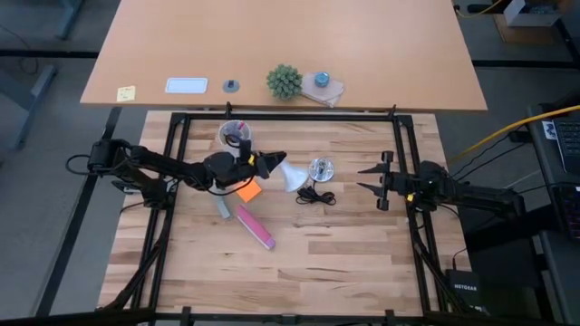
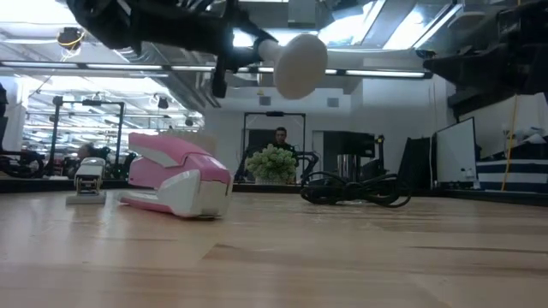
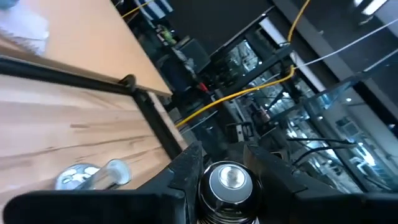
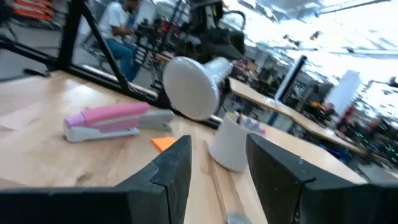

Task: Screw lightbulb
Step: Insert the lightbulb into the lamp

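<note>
The lightbulb is white, and its round top hangs high above the table, just left of the shiny metal socket. The socket lies on the wood with its black cord coiled beside it. My left gripper reaches in from the table's left and is shut on the bulb. The right wrist view shows the bulb's round top facing that camera. At the table's right side my right gripper stands open with nothing between its fingers. My left gripper pinches the lightbulb by its greyish screw base, one finger on each side. The fingers come in about level from the table's left. The base's end faces the wrist camera. The white round top juts past the fingertips toward the socket, clear of the table.
A white cup with pens stands behind my left gripper. An orange note and a pink stapler lie nearer the table's front. The black frame rail runs along the far edge.
</note>
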You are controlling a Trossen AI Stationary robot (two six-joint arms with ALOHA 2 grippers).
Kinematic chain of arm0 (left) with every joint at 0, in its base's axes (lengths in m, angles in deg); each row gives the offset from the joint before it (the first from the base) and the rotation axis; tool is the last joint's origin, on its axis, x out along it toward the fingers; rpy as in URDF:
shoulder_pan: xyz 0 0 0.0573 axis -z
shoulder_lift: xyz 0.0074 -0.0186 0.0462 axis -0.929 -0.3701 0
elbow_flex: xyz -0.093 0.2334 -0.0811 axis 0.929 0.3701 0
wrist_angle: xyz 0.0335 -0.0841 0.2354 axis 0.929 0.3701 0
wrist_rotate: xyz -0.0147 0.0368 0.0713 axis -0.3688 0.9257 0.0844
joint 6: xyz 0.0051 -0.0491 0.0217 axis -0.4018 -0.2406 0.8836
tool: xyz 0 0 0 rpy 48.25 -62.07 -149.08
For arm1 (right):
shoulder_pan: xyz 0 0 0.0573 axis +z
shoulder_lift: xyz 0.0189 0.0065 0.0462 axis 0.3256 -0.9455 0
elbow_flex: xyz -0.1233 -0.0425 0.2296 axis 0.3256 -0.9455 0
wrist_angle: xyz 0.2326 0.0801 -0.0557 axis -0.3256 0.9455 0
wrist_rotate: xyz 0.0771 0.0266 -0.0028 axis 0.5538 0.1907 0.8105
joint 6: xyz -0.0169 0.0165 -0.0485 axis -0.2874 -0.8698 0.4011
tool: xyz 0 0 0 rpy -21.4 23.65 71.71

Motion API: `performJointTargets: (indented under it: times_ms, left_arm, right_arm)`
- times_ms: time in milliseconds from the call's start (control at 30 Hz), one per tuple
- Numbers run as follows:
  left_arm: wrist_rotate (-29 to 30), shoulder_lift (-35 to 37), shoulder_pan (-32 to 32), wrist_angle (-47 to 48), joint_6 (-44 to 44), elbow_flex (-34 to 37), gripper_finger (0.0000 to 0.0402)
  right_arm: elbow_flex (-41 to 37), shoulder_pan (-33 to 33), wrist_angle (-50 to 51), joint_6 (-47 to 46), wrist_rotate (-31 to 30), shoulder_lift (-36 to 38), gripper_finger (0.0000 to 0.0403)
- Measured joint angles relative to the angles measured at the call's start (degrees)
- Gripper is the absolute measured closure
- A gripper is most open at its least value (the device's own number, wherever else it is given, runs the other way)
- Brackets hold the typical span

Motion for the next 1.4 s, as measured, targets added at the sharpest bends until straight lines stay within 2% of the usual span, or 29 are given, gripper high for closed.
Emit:
performJointTargets:
  times_ms: [233,333,833,1067,1400]
  left_arm:
    - [0.08,0.0,0.25,2.78,0.1,-2.17,0.0296]
    - [0.04,0.0,0.6,3.13,-0.3,-2.29,0.0295]
    - [0.04,0.0,3.03,3.08,1.17,-2.29,0.0293]
    - [0.06,-0.02,4.4,5.23,3.21,-2.29,0.0293]
    - [0.05,-0.02,5.31,6.19,5.11,-2.29,0.0293]
  right_arm:
    - [0.06,0.0,-10.47,-0.57,1.35,-11.46,0.0244]
    - [1.35,-0.01,-11.51,-0.56,1.35,-17.3,0.0244]
    - [20.19,-0.02,-11.7,-0.31,1.26,-43.29,0.0244]
    - [29.02,-0.02,-11.72,-8.0,1.28,-50.89,0.0244]
    - [35.31,-0.02,-9.53,-12.67,1.55,-59.53,0.0244]
